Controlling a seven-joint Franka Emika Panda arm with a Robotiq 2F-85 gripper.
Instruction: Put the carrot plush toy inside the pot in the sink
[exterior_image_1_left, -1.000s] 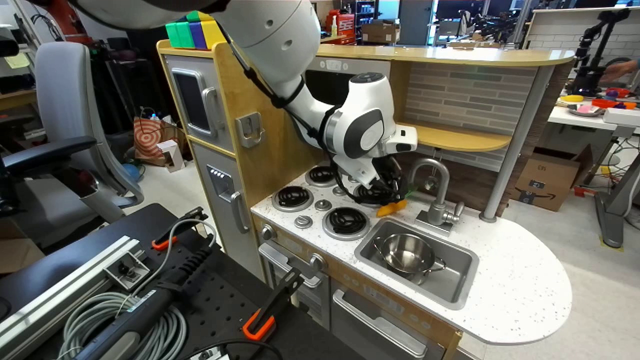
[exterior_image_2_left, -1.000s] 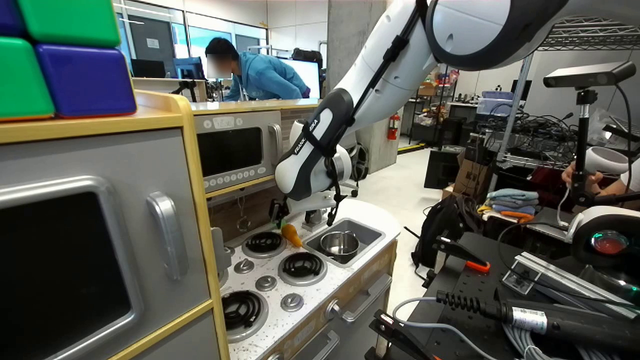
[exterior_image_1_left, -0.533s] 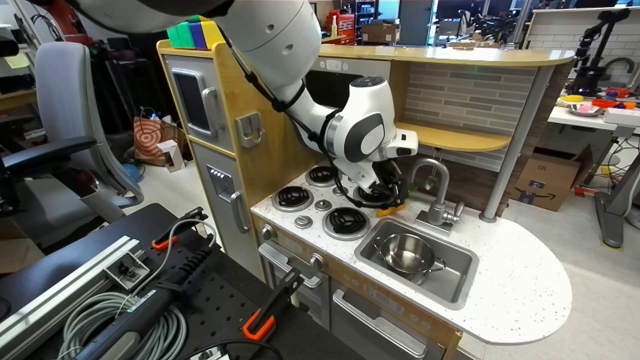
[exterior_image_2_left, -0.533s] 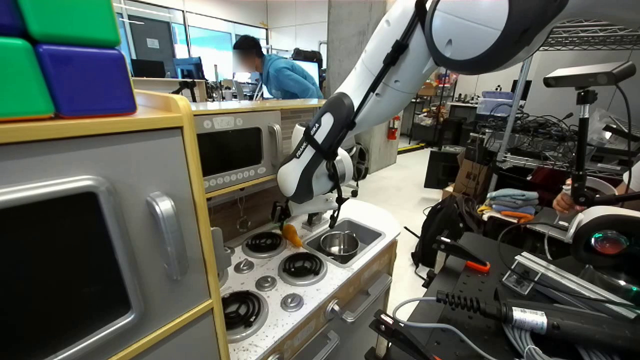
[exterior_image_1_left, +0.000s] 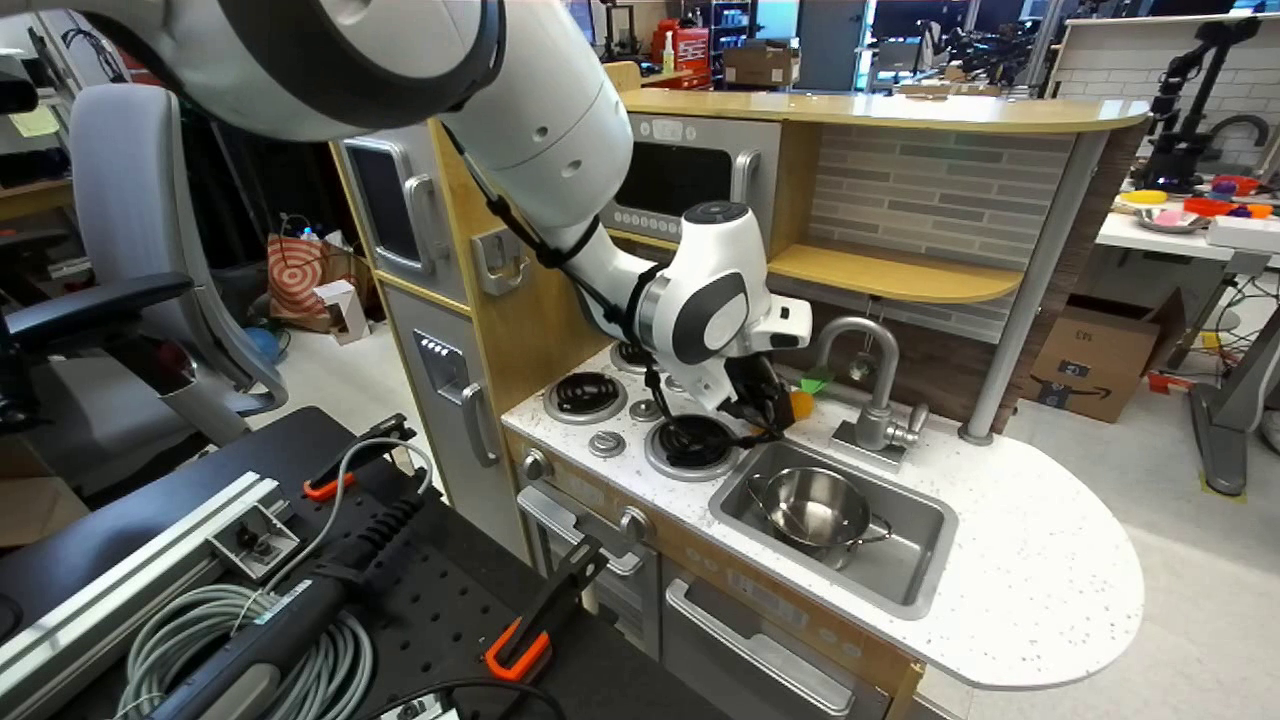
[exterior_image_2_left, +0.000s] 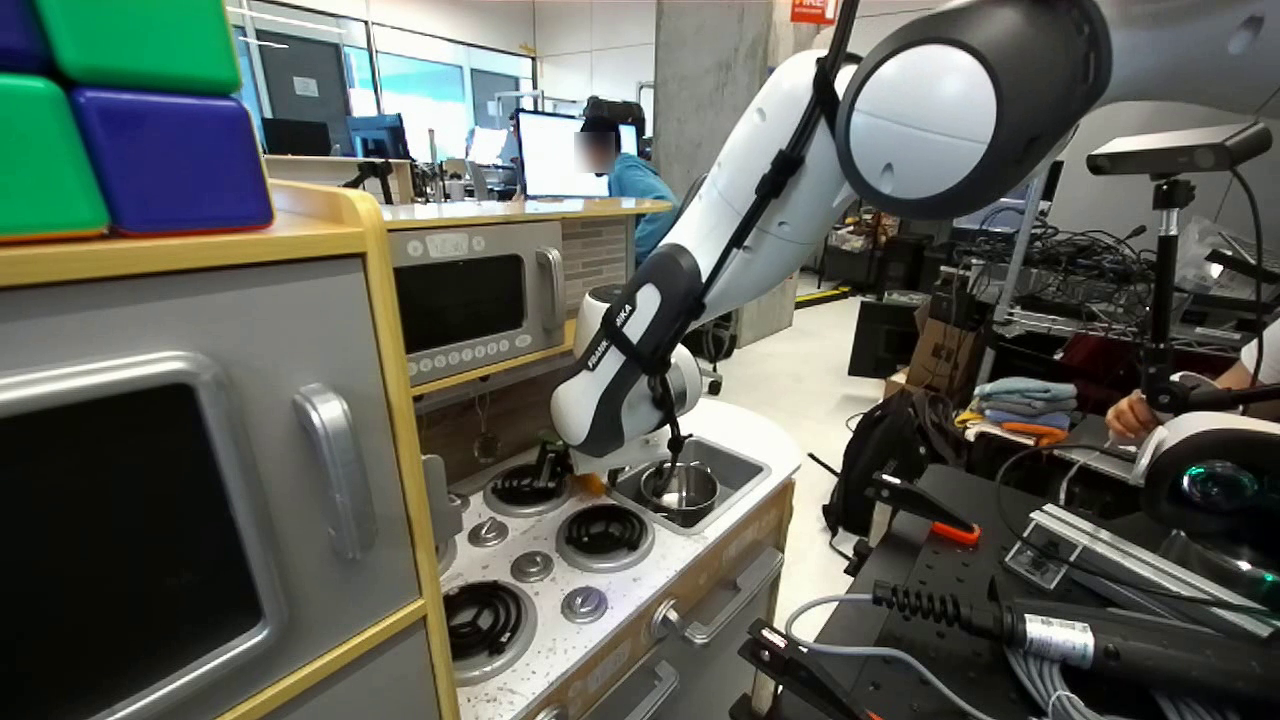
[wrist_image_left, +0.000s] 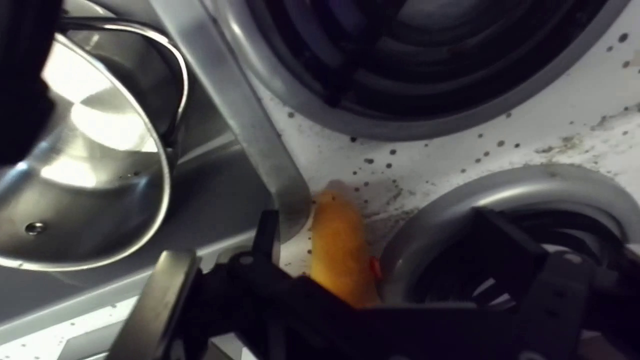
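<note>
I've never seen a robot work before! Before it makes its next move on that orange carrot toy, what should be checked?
1. Gripper open: ok, fingers apart.
2. Carrot toy between the fingers: ok, gaps on both sides in the wrist view.
3. Fingers low enough to grasp it: cannot tell.
4. Carrot toy gripped for lifting: not ok, not yet.
5. Pot upright in the sink: ok.

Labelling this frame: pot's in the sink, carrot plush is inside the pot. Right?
Wrong on the carrot plush: it lies on the counter beside the sink, as the wrist view shows. The pot is indeed in the sink.
</note>
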